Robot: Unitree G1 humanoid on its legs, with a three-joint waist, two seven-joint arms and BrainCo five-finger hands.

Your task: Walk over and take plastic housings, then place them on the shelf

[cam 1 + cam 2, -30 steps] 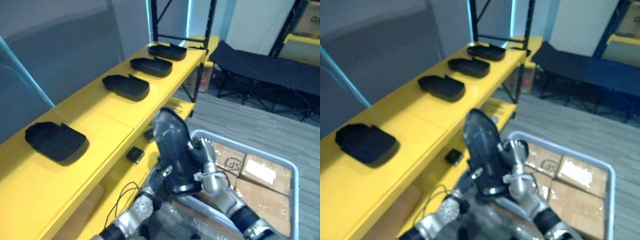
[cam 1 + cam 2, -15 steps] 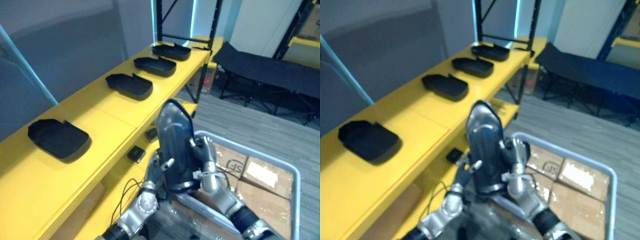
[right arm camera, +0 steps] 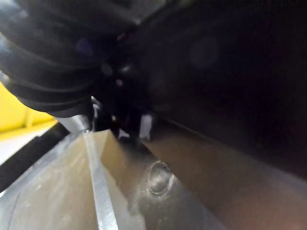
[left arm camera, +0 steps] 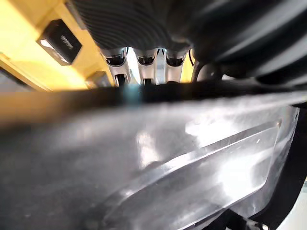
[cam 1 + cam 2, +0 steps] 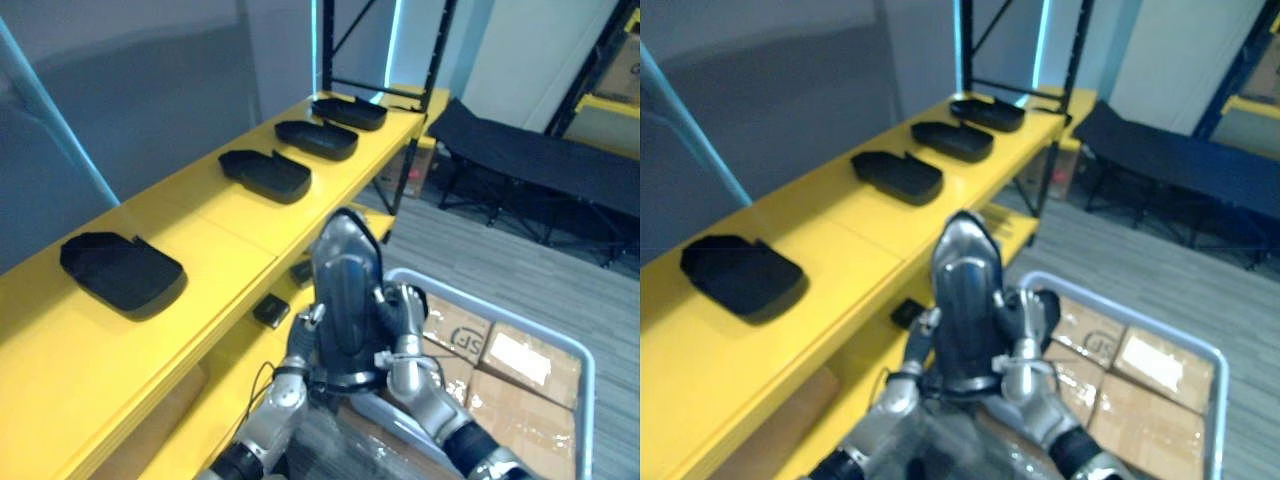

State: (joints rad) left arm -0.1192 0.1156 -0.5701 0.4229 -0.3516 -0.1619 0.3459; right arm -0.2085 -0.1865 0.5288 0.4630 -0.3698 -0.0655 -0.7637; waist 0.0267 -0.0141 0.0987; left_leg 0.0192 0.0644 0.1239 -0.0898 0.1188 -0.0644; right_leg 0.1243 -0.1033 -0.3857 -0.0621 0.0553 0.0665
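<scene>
Clamping my left hand (image 5: 300, 343) and right hand (image 5: 404, 335) fingers round the plastic housing (image 5: 343, 285), I held it upright, ready for the shelf (image 5: 225, 225) on the left.

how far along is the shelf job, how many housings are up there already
Done: four housings lie along the yellow shelf. In hand: a fifth housing, upright between the left robot hand and right robot hand, not yet on the shelf. Left: setting it down, perhaps in the bare stretch between the nearest two.

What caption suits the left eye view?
Left hand and right hand hold a housing upright beside a shelf of four more.
</scene>
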